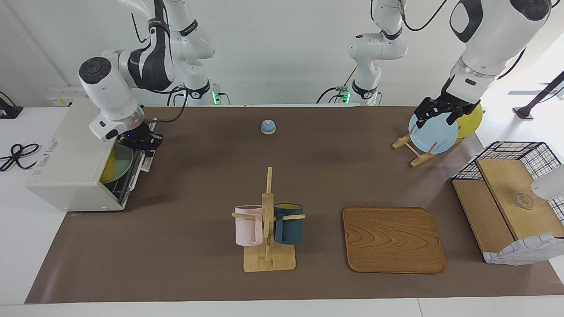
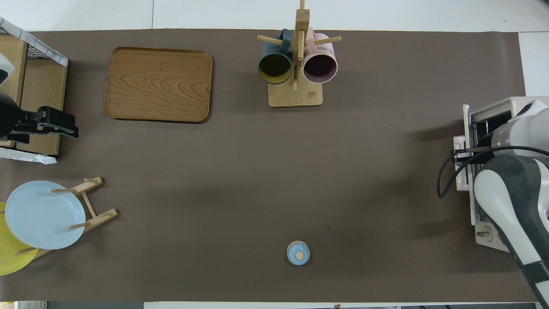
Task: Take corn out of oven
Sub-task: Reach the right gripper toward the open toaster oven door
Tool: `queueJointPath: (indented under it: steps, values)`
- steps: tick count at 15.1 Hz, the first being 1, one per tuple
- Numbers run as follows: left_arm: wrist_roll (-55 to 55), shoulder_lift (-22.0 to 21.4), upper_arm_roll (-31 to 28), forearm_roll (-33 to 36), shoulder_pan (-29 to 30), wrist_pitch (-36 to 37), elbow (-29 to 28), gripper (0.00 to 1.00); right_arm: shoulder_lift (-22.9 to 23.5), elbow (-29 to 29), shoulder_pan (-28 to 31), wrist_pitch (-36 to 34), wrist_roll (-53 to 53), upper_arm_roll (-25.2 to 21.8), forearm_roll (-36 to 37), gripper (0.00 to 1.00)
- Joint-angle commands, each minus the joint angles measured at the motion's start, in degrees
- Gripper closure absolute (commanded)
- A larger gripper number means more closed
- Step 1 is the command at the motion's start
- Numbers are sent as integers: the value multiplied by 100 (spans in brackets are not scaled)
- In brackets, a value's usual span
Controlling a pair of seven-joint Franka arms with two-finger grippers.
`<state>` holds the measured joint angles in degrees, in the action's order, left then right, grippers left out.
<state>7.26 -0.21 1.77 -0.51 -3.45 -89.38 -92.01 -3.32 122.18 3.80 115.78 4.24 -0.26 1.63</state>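
Observation:
The cream-white oven (image 1: pixel 66 163) stands at the right arm's end of the table, and its door (image 1: pixel 134 174) hangs partly open, tilted outward. My right gripper (image 1: pixel 143 143) is shut on the door's metal handle; from overhead it shows at the door's top edge (image 2: pixel 461 156). Through the gap the yellow corn (image 1: pixel 107 171) shows inside, beside a pale green plate (image 1: pixel 122 159). From overhead the oven (image 2: pixel 510 107) is mostly covered by the right arm and the corn is hidden. My left gripper (image 1: pixel 434 115) hangs open and holds nothing, near the plate rack.
A blue plate (image 1: pixel 434 132) and a yellow plate (image 1: pixel 471 116) stand in a wooden rack. A wire-and-wood box (image 1: pixel 511 198) sits at the left arm's end. A wooden tray (image 1: pixel 392 240), a mug stand with two mugs (image 1: pixel 269 224) and a small blue bell (image 1: pixel 268 127) are on the brown mat.

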Motion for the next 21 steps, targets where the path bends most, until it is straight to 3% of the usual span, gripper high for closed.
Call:
queueJointPath:
  steps: [1, 6, 8, 14, 21]
  values:
    - [-32, -84, 17, -72, 55, -9, -53, 0, 322, 69, 121, 524, 60, -36, -31, 100]
    - [-32, -84, 17, -72, 55, -9, -53, 0, 543, 516, 87, 1419, 60, 17, -31, 100]
    - [-32, -84, 17, -72, 55, -9, -53, 0, 552, 596, -185, 1562, -19, 8, -57, 100]
    - [-23, -84, 17, -81, 55, -9, -53, 0, 657, 991, -195, 2115, -81, 17, -84, 100]
    - [-32, -84, 17, -72, 55, -9, -53, 0, 789, 939, -213, 2151, -72, 17, -321, 100]
